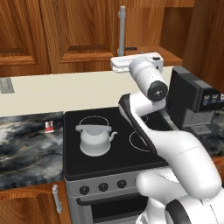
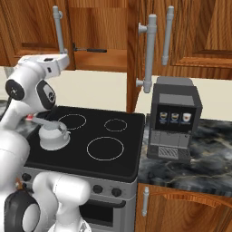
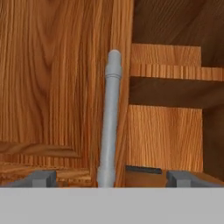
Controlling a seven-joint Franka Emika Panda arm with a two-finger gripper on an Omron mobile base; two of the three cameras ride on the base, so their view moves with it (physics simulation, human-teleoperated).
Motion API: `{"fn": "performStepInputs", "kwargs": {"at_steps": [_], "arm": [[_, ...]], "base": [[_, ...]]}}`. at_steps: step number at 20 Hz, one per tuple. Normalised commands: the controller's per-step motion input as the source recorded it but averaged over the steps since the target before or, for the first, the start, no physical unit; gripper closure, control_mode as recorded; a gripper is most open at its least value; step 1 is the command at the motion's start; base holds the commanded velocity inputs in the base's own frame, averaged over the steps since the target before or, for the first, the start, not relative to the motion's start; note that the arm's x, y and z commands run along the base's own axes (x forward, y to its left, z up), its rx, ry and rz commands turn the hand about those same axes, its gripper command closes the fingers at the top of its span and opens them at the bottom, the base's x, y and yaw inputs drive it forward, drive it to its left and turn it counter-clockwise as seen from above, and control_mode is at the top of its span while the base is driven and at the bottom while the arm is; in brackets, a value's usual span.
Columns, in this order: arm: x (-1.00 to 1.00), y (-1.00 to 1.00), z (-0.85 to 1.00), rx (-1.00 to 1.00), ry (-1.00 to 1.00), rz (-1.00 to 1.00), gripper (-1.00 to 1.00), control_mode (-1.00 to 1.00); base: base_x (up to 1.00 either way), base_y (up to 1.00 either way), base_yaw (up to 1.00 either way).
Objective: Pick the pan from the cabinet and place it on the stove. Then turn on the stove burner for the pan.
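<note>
The wide red-brown wooden wall cabinet with raised-panel doors fills the far wall; its right door stands swung out edge-on toward the room, a long grey bar handle on its near edge, and the dark interior with a wooden shelf shows behind it. Below it a plain cream wall runs behind the black glass cooktop stove, smooth and glossy, marked with thin white rings and fronted by grey metal with a row of black knobs. Dark marbled stone counter lies on both sides of it. A boxy black coffee machine stands on the counter just right of the stove, and a rounded white kettle with a loop handle sits on the near left ring. The white arm's two-finger gripper is raised to the cabinet's shelf level, its jaws spread wide and grasping nothing; the left door's grey bar handle rises between the fingertips without touching them. The small dark pan lies on the cabinet shelf beyond the gripper and a little to its right; its thin straight dark handle shows there, while its round body is hard to make out.
</note>
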Motion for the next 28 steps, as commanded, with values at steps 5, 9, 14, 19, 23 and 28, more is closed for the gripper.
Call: {"fn": "performStepInputs", "kwargs": {"at_steps": [5, 9, 14, 19, 23, 28], "arm": [[0.31, 0.15, 0.24, 0.12, -0.02, 0.00, -1.00, -1.00], [0.38, 0.04, 0.09, 0.08, 0.00, 0.00, -1.00, -1.00], [0.38, 0.00, 0.01, 0.08, 0.00, 0.03, -1.00, -1.00], [0.34, 0.00, 0.00, 0.06, 0.00, 0.06, -1.00, -1.00], [0.37, 0.00, 0.00, 0.03, 0.00, 0.07, -1.00, -1.00], [0.34, 0.00, 0.00, 0.00, 0.00, 0.09, -1.00, -1.00]], "base": [[0.00, 0.00, 0.00], [0.00, 0.00, 0.00], [0.00, 0.00, 0.00], [0.00, 0.00, 0.00], [0.00, 0.00, 0.00], [0.00, 0.00, 0.00]]}}
